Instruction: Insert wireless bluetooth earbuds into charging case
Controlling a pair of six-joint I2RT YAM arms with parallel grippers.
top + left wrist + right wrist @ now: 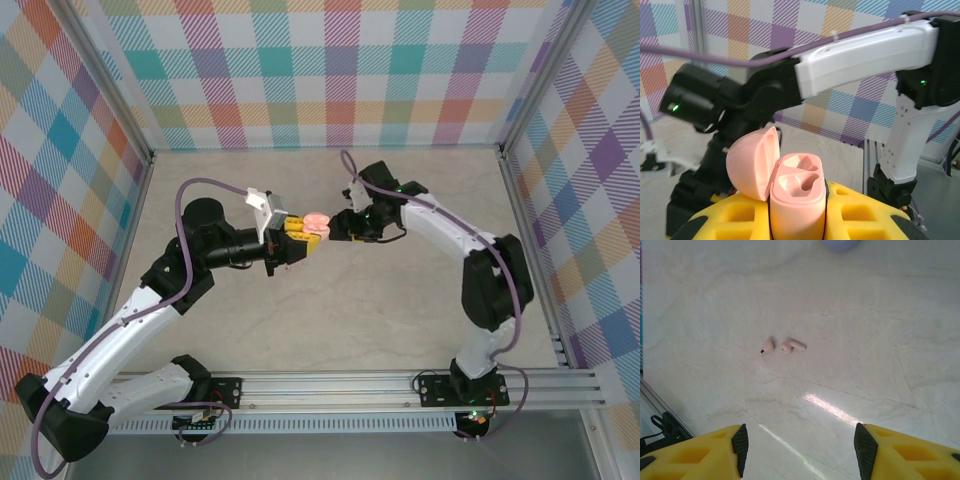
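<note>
The left gripper (797,222) is closed narrowly on the pink charging case (796,200), which sits upright between its yellow fingers (740,215). The hinged lid (752,165) is swung open to one side, and both moulded wells are empty. Just beyond the case hangs the right arm (865,55).

The right gripper (800,445) stands wide with nothing between its pads, pointing down at the marbled tabletop (880,330). Ahead of its fingertips, a little toward the finger on the view's left, two pale pink earbuds (790,346) lie loose on the surface, just beside each other but apart. Farther out, a lavender rounded object (840,243) sits at the edge of view.

Each bud looks light, hard and glossy, so it is likely to skid or roll under a careless touch. A gentle pinch across the bulbous head, leaving the stem free to drop into a well, seems the safest hold.
</note>
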